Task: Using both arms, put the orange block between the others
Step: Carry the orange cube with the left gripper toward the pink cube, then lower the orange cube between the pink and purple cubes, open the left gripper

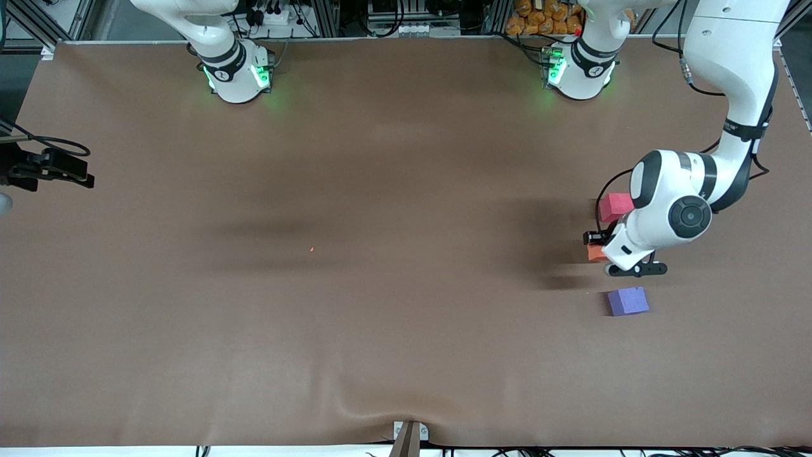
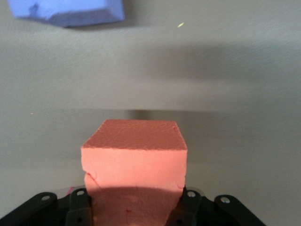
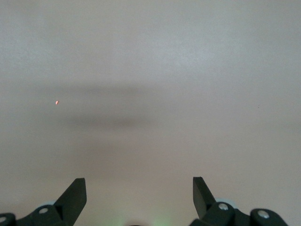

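Note:
My left gripper (image 1: pixel 594 245) is shut on the orange block (image 1: pixel 595 253), low over the cloth near the left arm's end of the table. In the left wrist view the orange block (image 2: pixel 134 157) fills the space between the black fingers (image 2: pixel 79 203) of the left gripper (image 2: pixel 134 206). The pinkish-red cube (image 1: pixel 615 206) lies just farther from the front camera. The purple-blue cube (image 1: pixel 628 301) (image 2: pixel 70 12) lies just nearer, so the orange block sits in the gap between them. I cannot tell whether it touches the cloth. My right gripper (image 3: pixel 138 188) stands open over bare cloth, holding nothing.
A brown cloth (image 1: pixel 380 190) covers the table. A tiny orange speck (image 1: pixel 312 249) (image 3: pixel 57 102) lies near its middle. A black device (image 1: pixel 47 168) juts in at the right arm's end. The cloth wrinkles (image 1: pixel 355 406) by the front edge.

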`<state>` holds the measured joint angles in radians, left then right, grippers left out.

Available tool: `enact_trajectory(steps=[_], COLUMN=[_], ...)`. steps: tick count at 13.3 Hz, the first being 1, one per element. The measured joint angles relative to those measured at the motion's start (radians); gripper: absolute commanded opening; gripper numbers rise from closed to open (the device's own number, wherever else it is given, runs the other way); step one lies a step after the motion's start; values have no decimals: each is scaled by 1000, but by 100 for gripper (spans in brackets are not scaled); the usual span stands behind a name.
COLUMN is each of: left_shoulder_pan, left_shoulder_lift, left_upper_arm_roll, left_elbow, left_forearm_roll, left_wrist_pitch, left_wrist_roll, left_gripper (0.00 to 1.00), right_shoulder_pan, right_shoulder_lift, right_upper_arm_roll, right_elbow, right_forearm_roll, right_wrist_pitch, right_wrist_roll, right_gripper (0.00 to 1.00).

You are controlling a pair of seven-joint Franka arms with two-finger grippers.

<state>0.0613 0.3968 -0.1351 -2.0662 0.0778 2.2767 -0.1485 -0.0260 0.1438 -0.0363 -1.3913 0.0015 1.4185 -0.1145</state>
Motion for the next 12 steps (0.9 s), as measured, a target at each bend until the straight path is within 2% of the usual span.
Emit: enact_trajectory(steps=[4, 12], left_shoulder_pan=[74, 89], left_shoulder_lift=[6, 57], left_upper_arm_roll=[0, -2], left_elbow=[-18, -23], left_forearm_roll=[0, 0], left_wrist_pitch=[28, 80], left_wrist_roll=[47, 56], left_gripper=[0, 0], right_shoulder_pan=[0, 0], right_shoulder_lift=[0, 0], right_upper_arm_roll=[2, 2], right_elbow=[0, 0], right_forearm_roll=[0, 0], right_wrist_pitch=[0, 0], right_wrist_roll=[-2, -5], right_gripper=[100, 100])
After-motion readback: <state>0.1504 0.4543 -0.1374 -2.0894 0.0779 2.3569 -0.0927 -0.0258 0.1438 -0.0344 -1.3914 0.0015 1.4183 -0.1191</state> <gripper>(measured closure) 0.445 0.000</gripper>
